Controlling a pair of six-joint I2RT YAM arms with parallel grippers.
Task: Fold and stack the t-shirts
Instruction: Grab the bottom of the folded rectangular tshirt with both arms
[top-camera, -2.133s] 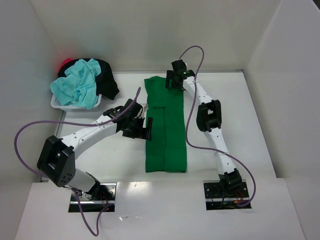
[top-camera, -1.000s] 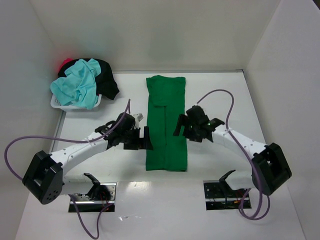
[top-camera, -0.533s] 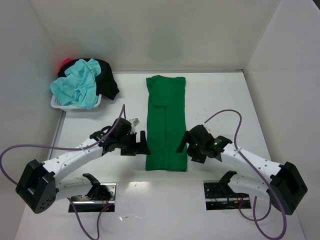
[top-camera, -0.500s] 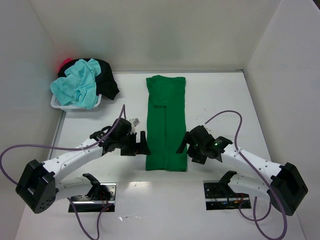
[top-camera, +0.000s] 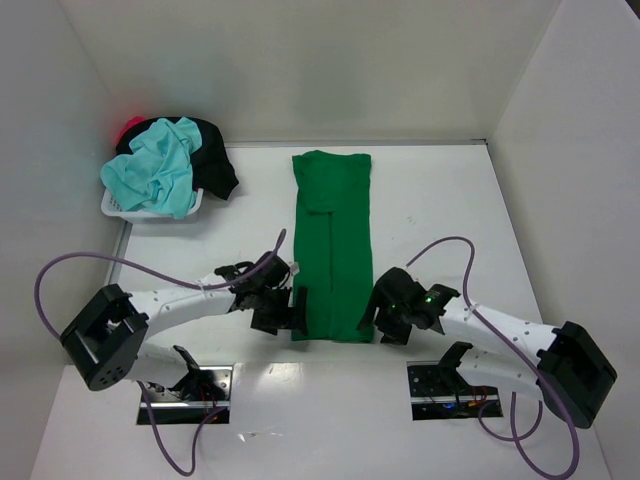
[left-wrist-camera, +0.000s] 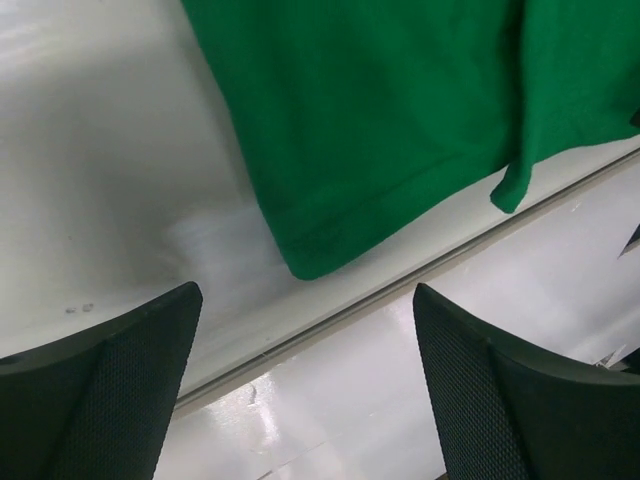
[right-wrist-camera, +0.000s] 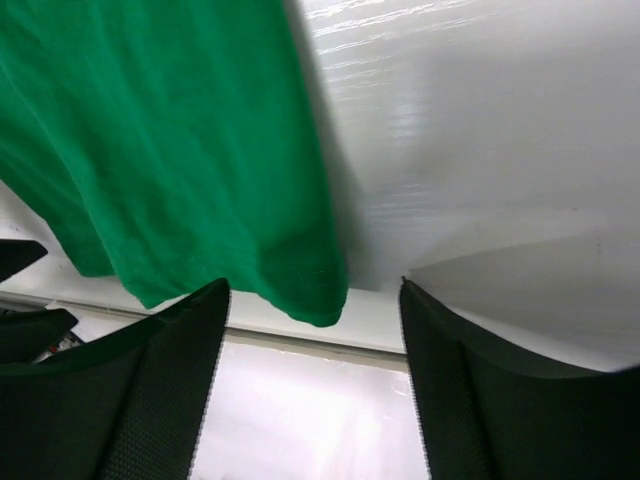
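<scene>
**Two corner pinches that could undo the fold**

At far left the basket (top-camera: 112, 207) holds the turquoise (top-camera: 160, 165), black (top-camera: 215, 170) and red (top-camera: 128, 128) shirts in a heap. They are well apart from the arms and in no danger now.

The left gripper (top-camera: 293, 308) is low over the surface (top-camera: 450, 210), with its jaws spread wide on either side of the near-left corner of the green shirt (top-camera: 332, 240). It holds nothing. In the wrist view the corner sits just ahead of the fingers (left-wrist-camera: 110, 390). If they close too shallow they could nip only the top layer, or miss the cloth and scrape the surface.

The green shirt lies mid-surface as a long narrow strip, its hem close to the near edge. The layers there look loose, so a one-layer grab would probably peel the strip open.

The right gripper (top-camera: 372, 318) is also open and empty, astride the near-right corner. If one side catches before the other, or lifts higher, the strip would likely skew and the fold land crooked.
</scene>
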